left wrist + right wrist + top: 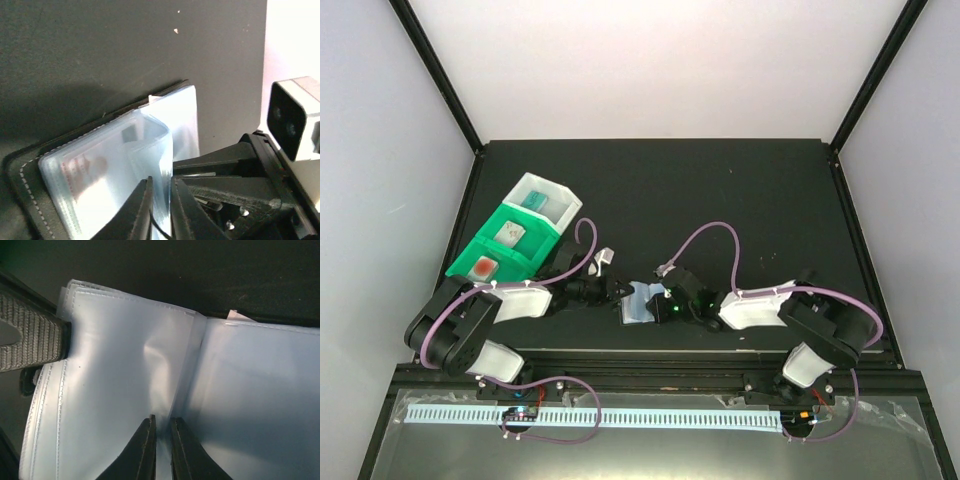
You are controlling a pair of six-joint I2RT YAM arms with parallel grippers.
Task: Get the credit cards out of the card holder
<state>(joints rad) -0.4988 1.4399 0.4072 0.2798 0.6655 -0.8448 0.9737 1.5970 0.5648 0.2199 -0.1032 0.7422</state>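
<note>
The card holder [638, 303] lies open near the table's front middle, its pale blue clear pockets facing up. My left gripper [617, 290] meets it from the left and is shut on a raised pocket sheet [150, 150]. A card with red print [82, 170] shows inside a pocket, and the black cover [20, 177] lies under it. My right gripper [667, 300] meets it from the right and is shut on the pocket fold [185, 370]. A teal card [535, 200], a pale card [508, 233] and a red-marked card [485, 267] lie in the bins.
Green and white bins [548, 188] stand at the left, just behind my left arm. The right gripper's body and camera [290, 120] sit close to the left fingers. One left finger [30, 340] presses the pocket's left edge in the right wrist view.
</note>
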